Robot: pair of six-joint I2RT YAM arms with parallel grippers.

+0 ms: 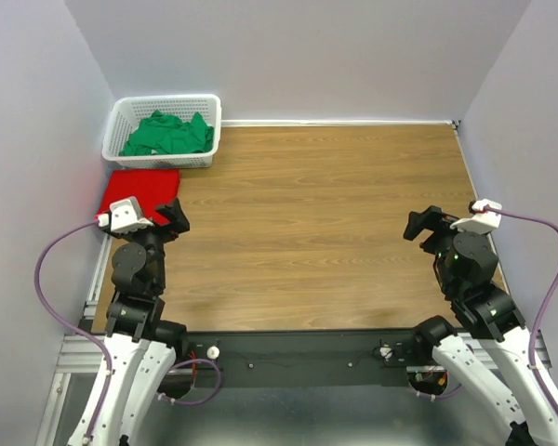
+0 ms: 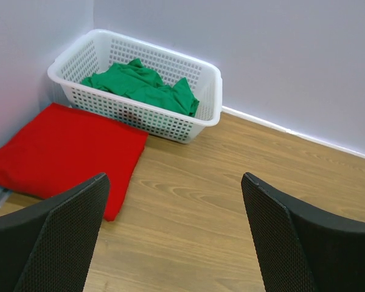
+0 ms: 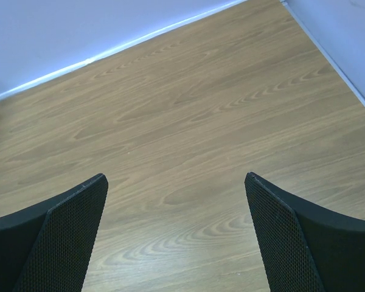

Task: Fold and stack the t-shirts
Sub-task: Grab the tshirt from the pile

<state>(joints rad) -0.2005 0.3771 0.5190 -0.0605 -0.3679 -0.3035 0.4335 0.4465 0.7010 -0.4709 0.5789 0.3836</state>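
Observation:
The red t-shirt (image 1: 141,190) lies folded flat on the table's far left, just in front of the basket; it also shows in the left wrist view (image 2: 61,152). The green t-shirt (image 1: 167,136) lies crumpled inside the white basket (image 1: 119,115), also seen in the left wrist view (image 2: 143,85). My left gripper (image 1: 175,216) is open and empty, just right of the red shirt's near edge (image 2: 173,213). My right gripper (image 1: 418,223) is open and empty over bare wood at the right (image 3: 176,213).
The white perforated basket (image 2: 208,91) stands in the far left corner against the walls. Grey walls close the table on the left, back and right. The wooden tabletop (image 1: 316,223) stretches between the two arms.

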